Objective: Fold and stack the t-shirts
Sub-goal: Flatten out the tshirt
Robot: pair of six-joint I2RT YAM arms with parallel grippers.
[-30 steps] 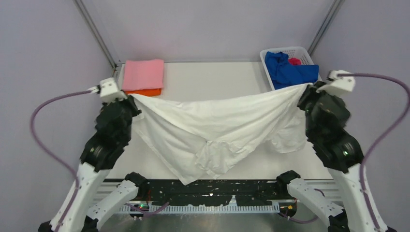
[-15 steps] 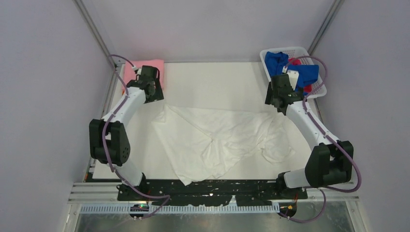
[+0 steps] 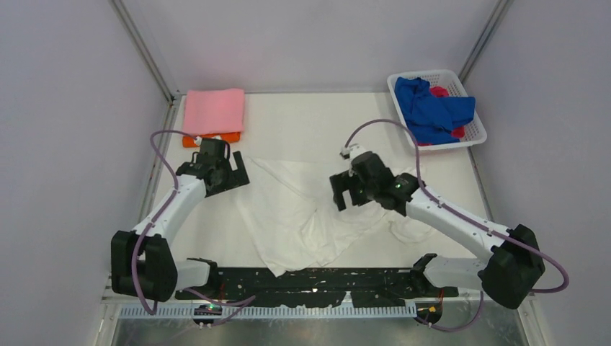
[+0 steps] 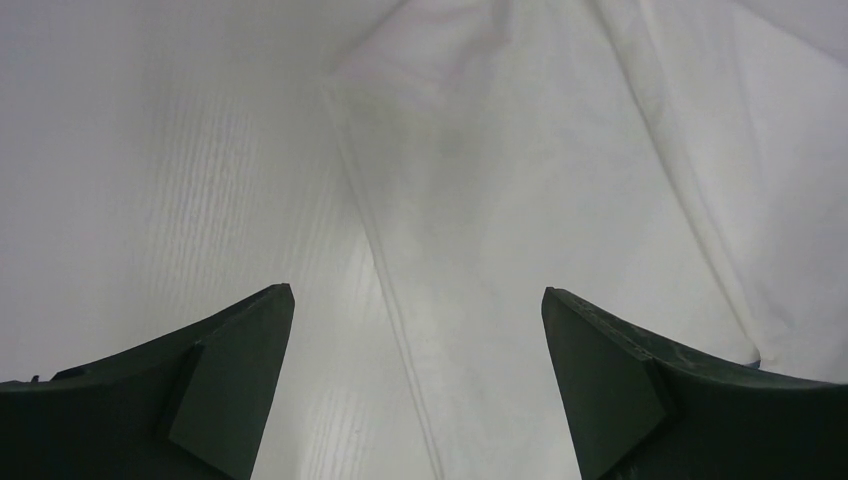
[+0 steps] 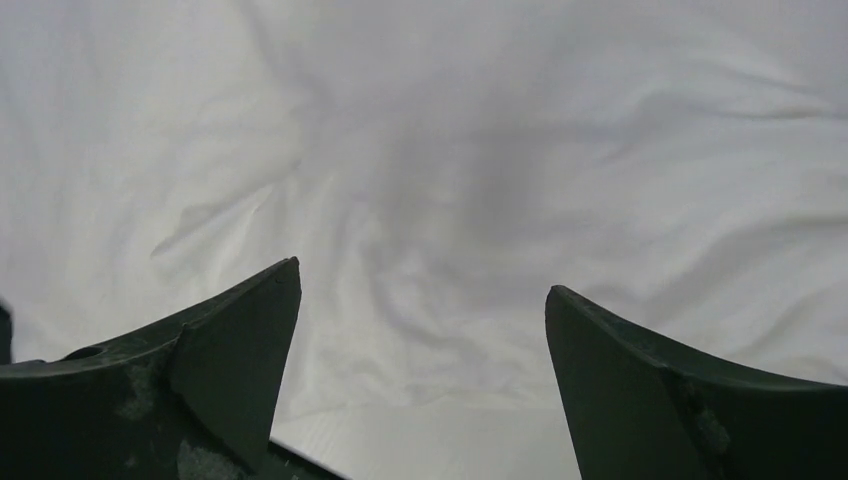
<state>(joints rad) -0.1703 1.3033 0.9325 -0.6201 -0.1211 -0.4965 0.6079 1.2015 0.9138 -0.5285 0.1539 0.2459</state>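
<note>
The white t-shirt lies rumpled and spread on the table's middle, one corner hanging over the near edge. My left gripper is open over the shirt's far left corner; in the left wrist view its fingers straddle the shirt's hem. My right gripper stands open low over the shirt's upper middle, with wrinkled white cloth between its fingers. Neither holds anything. A folded pink t-shirt lies on an orange one at the far left. Blue and red t-shirts fill the basket.
The white lattice basket stands at the far right corner. Grey walls and metal posts close in the table on three sides. Bare white table shows between the folded stack and the basket.
A second ago both grippers held the white t-shirt stretched in the air. They have let go; it now lies on the table, and both arms have come down over it.
</note>
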